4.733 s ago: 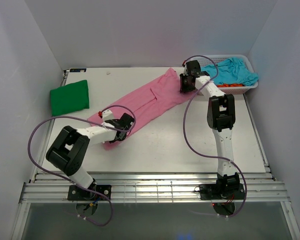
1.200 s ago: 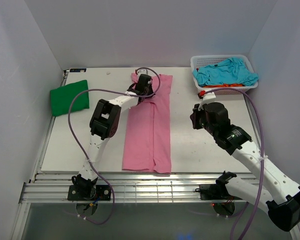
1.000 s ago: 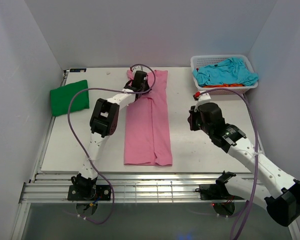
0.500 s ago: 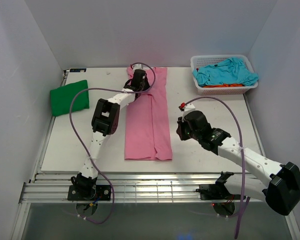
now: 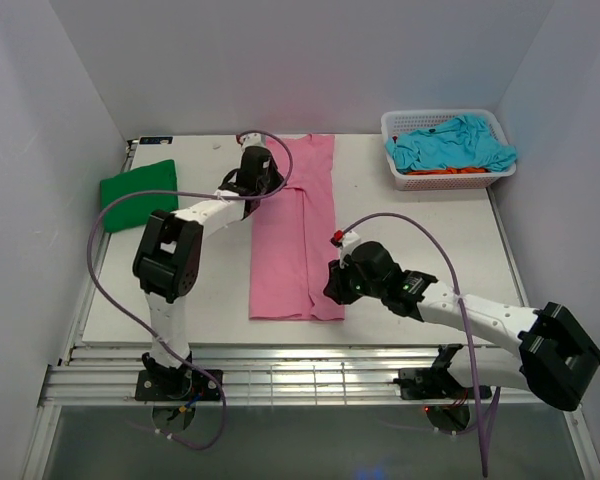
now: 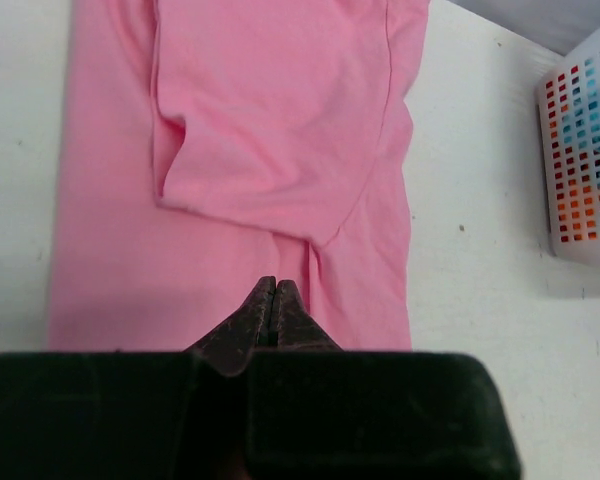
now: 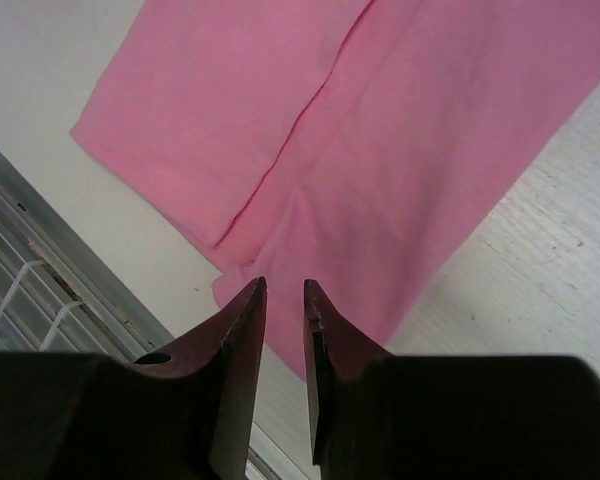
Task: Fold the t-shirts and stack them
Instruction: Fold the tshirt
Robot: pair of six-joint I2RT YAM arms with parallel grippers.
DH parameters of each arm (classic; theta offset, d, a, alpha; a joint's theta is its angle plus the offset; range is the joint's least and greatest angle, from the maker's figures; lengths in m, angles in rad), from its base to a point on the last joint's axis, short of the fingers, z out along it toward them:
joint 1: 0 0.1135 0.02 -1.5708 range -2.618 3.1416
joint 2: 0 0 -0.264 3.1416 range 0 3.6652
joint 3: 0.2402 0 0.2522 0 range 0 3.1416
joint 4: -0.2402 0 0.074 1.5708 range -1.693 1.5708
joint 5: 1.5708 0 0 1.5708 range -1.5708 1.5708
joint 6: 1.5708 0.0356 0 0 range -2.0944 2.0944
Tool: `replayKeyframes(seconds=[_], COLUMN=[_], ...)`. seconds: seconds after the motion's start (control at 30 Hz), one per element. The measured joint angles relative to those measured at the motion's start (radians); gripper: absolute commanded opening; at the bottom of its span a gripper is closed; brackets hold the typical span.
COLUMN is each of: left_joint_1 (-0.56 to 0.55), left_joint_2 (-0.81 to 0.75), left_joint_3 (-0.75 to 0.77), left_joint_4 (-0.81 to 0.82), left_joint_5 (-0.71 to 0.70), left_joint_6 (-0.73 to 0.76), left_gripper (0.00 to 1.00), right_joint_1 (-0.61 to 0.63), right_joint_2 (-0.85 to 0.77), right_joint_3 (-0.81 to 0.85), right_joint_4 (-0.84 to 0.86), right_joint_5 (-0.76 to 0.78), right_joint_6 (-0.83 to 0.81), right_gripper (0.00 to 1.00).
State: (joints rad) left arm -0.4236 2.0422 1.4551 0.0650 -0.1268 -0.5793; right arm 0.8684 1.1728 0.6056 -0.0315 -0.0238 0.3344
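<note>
White table (image 5: pixel 420 260), grey-walled booth.
Green t-shirt (image 5: pixel 138 193): folded, far left; done.
Pink t-shirt (image 5: pixel 295 230): centre, folded lengthwise into a strip; cross-folds and stacking outstanding.
Turquoise t-shirt (image 5: pixel 455 140), orange t-shirt (image 5: pixel 460 170): in basket (image 5: pixel 480 181), unfolded.
Left fingers (image 6: pixel 255 315): together, empty, over the strip's far end.
Right fingers (image 7: pixel 242 330): slightly apart, empty, over its near corner.

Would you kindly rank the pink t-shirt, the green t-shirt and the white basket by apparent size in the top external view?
1. pink t-shirt, laid out long on the table
2. white basket
3. green t-shirt, folded, clearly the smallest
</note>
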Motion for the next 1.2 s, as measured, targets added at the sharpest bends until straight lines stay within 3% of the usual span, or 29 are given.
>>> replayKeyframes(seconds=[0.23, 0.53, 0.87, 1.2], left_joint_1=[-0.033, -0.081, -0.084, -0.084], left_joint_2=[-0.247, -0.456, -0.597, -0.655], left_joint_3=[-0.299, -0.527, -0.596, -0.645], left_joint_4=[0.002, -0.151, -0.187, -0.223], left_joint_5=[-0.048, -0.127, -0.196, -0.224], left_joint_6=[-0.031, -0.065, -0.066, -0.076], left_gripper=[0.0, 0.0, 0.0, 0.0], right_joint_1=[0.08, 0.18, 0.249, 0.284], right_joint_2=[0.13, 0.269, 0.306, 0.325], right_joint_3=[0.008, 0.098, 0.184, 0.217], right_joint_4=[0.057, 0.048, -0.055, -0.15], right_joint_5=[-0.009, 0.066, 0.233, 0.364], right_joint_6=[0.009, 0.027, 0.049, 0.089], right_gripper=[0.29, 0.34, 0.43, 0.42])
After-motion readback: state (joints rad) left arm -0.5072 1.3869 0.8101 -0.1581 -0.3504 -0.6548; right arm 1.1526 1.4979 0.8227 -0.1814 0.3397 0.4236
